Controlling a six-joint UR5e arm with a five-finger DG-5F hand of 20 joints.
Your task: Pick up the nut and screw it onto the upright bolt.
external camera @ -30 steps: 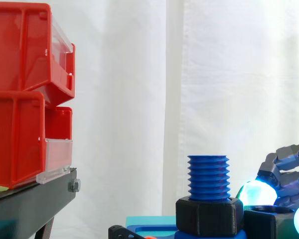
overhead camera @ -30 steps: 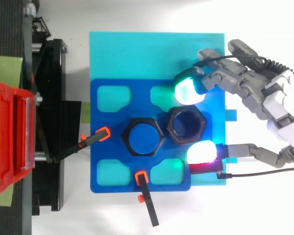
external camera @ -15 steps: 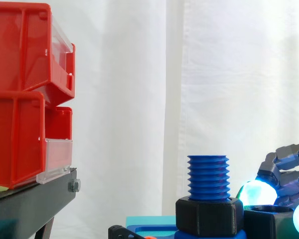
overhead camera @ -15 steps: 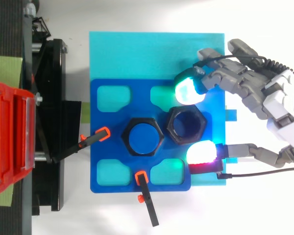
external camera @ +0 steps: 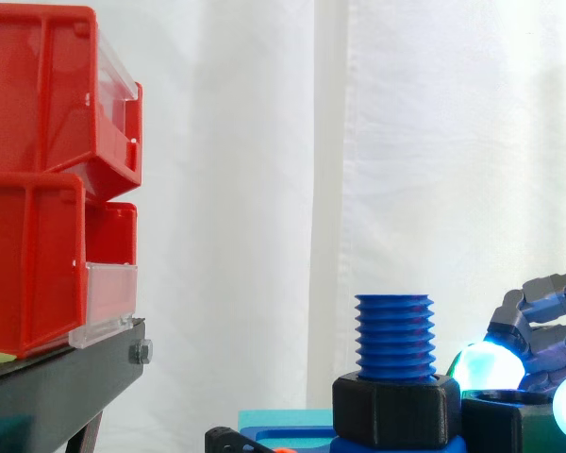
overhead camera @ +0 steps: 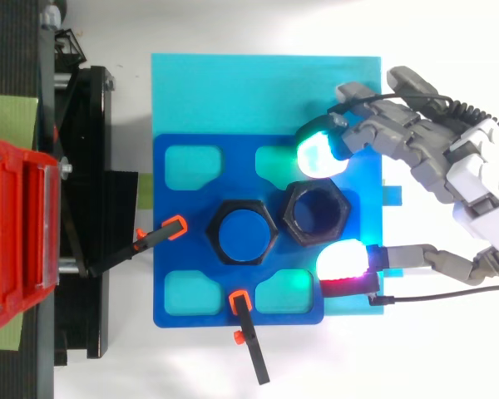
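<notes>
Nut (overhead camera: 316, 213) sits between pads (overhead camera: 318, 155) of hand (overhead camera: 474, 179) | fingers apart, unclamped | bolt (overhead camera: 245, 233) just beyond nut

The hand (overhead camera: 449, 179) reaches in from the right and sits low down. Its fingers (overhead camera: 374, 133) are spread and only a little bent. The thumb (overhead camera: 416, 258) points the same way, with a wide gap between. One finger pad (overhead camera: 316, 154) glows cyan and white. The thumb pad (overhead camera: 341, 259) glows white and red.
</notes>
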